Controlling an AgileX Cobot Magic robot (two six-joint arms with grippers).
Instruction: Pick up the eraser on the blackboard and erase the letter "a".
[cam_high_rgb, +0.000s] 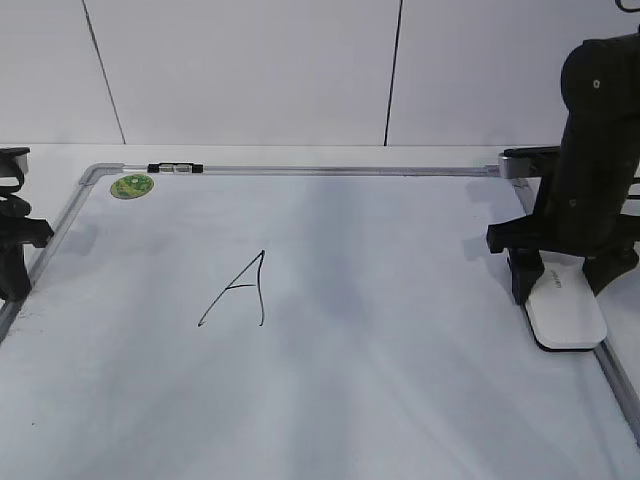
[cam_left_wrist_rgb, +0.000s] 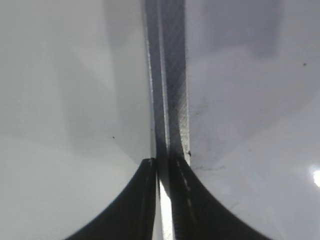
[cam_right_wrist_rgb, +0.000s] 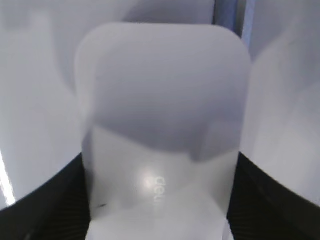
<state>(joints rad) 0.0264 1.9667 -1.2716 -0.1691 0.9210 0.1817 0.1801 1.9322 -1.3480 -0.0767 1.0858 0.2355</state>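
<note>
The white eraser (cam_high_rgb: 567, 312) lies at the right edge of the blackboard (cam_high_rgb: 400, 380), against its grey frame. My right gripper (cam_high_rgb: 567, 282) comes down over it, one black finger pressed to each long side. In the right wrist view the eraser (cam_right_wrist_rgb: 160, 100) fills the space between the fingers of the right gripper (cam_right_wrist_rgb: 160, 200), with grey lettering on its top. The letter "a" is in view: an angular uppercase "A" (cam_high_rgb: 240, 290) shows on the board. My left gripper (cam_high_rgb: 12, 268) rests at the board's left frame, and in its own wrist view the left gripper (cam_left_wrist_rgb: 165, 165) is shut on the frame rail.
A green round sticker (cam_high_rgb: 132, 185) sits in the board's far left corner, with a small black clip (cam_high_rgb: 175, 168) on the top frame beside it. The grey frame rail (cam_left_wrist_rgb: 172, 90) runs between the fingers of the left gripper. A white panelled wall stands behind the board.
</note>
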